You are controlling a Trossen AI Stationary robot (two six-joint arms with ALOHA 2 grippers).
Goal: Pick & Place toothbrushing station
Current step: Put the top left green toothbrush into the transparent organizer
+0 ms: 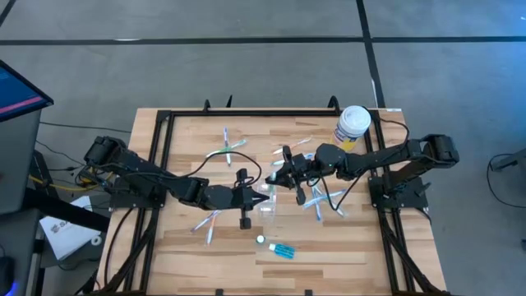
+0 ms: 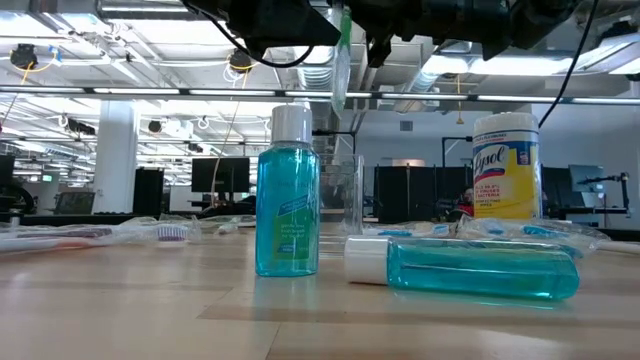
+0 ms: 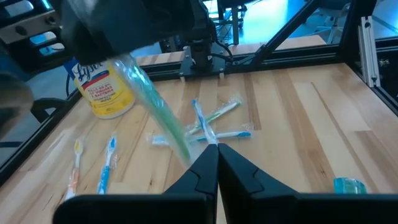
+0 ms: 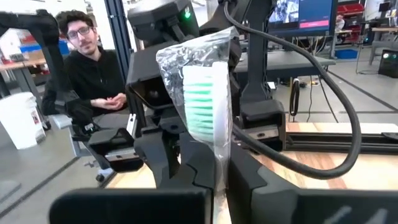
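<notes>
A green-bristled toothbrush [image 4: 205,93] in a clear wrapper is held in the air between both grippers over the table's middle. It also shows in the left wrist view as a slanting green toothbrush [image 3: 158,112]. My left gripper [image 3: 217,149] is shut at its shaft. My right gripper [image 4: 222,163] is shut on it below the head. The clear tumbler [image 1: 267,205] stands on the table just below them. One blue tube [image 2: 287,195] stands upright and another blue tube [image 2: 465,268] lies on its side. Other toothbrushes [image 1: 226,152] lie scattered on the table. My left gripper meets the wrapped toothbrush at its shaft with shut fingertips. The fingertips hide the exact place of contact. The brush rises slanting away from them toward the other gripper, clear of the table. My right gripper pinches the wrapper [image 4: 221,146] just below the bristled head between its two fingers, which come in level from the table's right. The head stands upright above the fingers, bristles facing the wrist camera. The brush is clear of the table.
A yellow container with a white lid [image 1: 352,125] stands at the far right. More wrapped toothbrushes lie at the right [image 1: 322,201] and near left [image 1: 205,224]. A black frame [image 1: 164,123] rims the table. A person [image 4: 93,68] sits beyond it.
</notes>
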